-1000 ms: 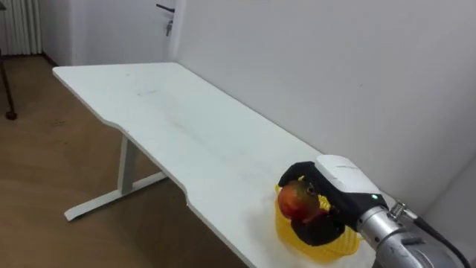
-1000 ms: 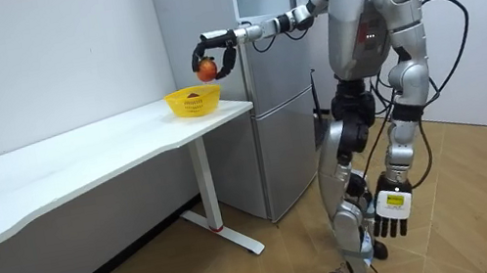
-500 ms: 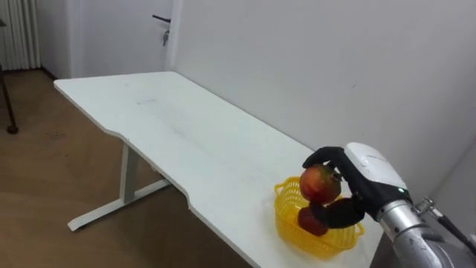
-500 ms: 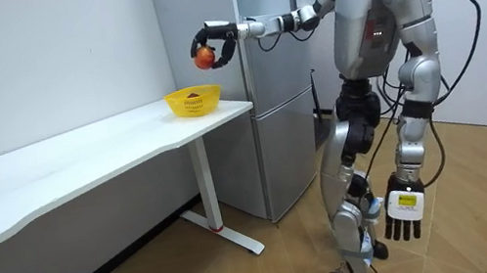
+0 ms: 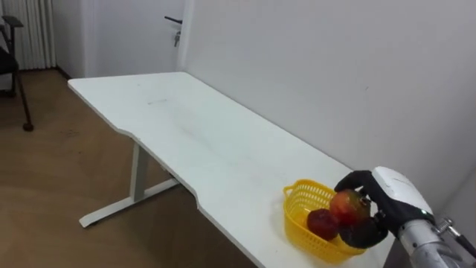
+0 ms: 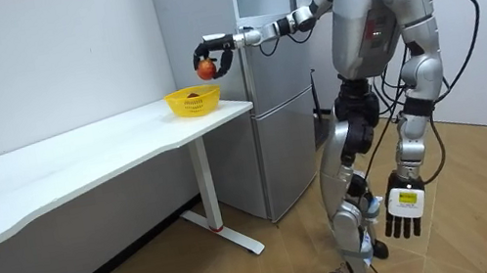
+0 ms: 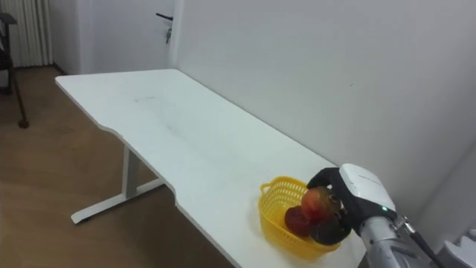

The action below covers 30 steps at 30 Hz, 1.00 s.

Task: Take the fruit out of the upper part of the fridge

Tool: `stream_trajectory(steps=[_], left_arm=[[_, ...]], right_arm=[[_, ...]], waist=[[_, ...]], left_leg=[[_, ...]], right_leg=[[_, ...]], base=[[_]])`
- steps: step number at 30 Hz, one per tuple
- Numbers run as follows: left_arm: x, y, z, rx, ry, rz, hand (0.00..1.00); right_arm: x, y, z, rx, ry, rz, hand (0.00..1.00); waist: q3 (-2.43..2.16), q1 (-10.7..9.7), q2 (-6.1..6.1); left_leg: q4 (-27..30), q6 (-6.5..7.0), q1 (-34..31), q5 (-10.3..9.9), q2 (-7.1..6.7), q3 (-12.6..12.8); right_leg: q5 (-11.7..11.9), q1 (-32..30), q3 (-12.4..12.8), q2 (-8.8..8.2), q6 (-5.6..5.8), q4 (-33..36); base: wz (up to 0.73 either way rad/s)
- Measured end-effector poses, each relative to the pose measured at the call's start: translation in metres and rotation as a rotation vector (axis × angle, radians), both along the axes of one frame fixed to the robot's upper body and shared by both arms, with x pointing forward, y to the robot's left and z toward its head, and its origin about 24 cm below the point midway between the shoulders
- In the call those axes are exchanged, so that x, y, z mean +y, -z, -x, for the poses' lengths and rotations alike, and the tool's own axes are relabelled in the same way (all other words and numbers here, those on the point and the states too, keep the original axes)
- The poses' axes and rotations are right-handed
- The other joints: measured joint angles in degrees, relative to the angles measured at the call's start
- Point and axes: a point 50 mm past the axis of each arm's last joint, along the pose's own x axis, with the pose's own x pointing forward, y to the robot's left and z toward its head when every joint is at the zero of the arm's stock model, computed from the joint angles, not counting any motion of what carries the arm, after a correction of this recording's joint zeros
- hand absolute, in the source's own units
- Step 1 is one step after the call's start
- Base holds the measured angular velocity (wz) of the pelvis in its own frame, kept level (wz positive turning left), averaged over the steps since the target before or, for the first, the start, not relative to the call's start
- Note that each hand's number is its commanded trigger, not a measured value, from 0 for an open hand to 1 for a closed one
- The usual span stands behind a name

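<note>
My right hand (image 5: 390, 195) is shut on a red-and-yellow apple (image 5: 348, 206) and holds it just above the right rim of a yellow basket (image 5: 301, 216). A darker red fruit (image 5: 321, 222) lies inside the basket. The basket stands at the near end of a long white table (image 5: 201, 134). In the room view the apple (image 6: 204, 68) hangs over the basket (image 6: 193, 101), with my right arm stretched out from beside the grey fridge (image 6: 268, 103). My left hand (image 6: 402, 214) hangs open at my side.
A white wall runs along the table's far side. A door with a dark handle (image 5: 172, 20) is at the back, and a dark chair (image 5: 13, 52) stands on the wooden floor at the far left. The table top left of the basket is bare.
Over the second my right hand lifted the apple, then lowered it again over the basket. The eye view has shifted as my head moved.
</note>
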Motion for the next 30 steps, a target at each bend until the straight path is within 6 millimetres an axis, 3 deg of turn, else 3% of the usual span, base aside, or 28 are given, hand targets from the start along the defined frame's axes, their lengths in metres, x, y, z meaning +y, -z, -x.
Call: stream_trajectory(steps=[13,19,21,22,30], left_arm=[[0.001,0.0,-0.006,-0.011,0.025,-0.032,0.0],[-0.001,0.001,-0.016,-0.026,0.052,-0.033,0.0],[-0.001,0.001,-0.017,-0.029,0.052,-0.033,0.0],[-0.001,0.001,-0.017,-0.029,0.056,-0.031,0.0],[-0.002,0.002,-0.019,-0.023,0.081,-0.028,0.0]], right_arm=[[-0.007,0.006,0.002,-0.002,0.068,-0.023,1.0],[-0.016,0.013,0.004,0.023,0.106,-0.015,1.0],[-0.019,0.014,0.003,0.026,0.122,-0.01,0.21],[-0.02,0.014,0.003,0.026,0.132,-0.007,0.0],[-0.023,0.008,-0.003,0.007,0.154,-0.004,0.0]], waist=[[0.38,0.1,-0.51],[0.94,1.0,-0.59],[1.09,1.2,-0.78],[1.07,1.4,-0.8],[1.16,1.5,-0.69]], left_leg=[[1.6,-0.01,-4.1,0.0,-0.22,-0.4],[2.0,0.02,-5.5,0.0,-0.5,-1.0],[2.2,0.04,-6.1,0.0,-0.53,-1.1],[2.2,0.04,-6.3,0.0,-0.57,-1.1],[2.4,0.1,-7.3,0.0,-0.57,-1.2]], right_leg=[[0.2,-3.3,-0.1,0.12,-0.38,0.1],[0.2,-5.1,-0.2,-0.13,-0.39,1.2],[0.2,-5.4,-0.4,-0.15,-0.39,1.2],[0.2,-5.7,-0.4,-0.18,-0.39,1.2],[0.2,-6.2,-1.2,-0.21,-0.39,1.2]], base=[[0.02],[0.04],[0.0],[0.0],[0.04]])
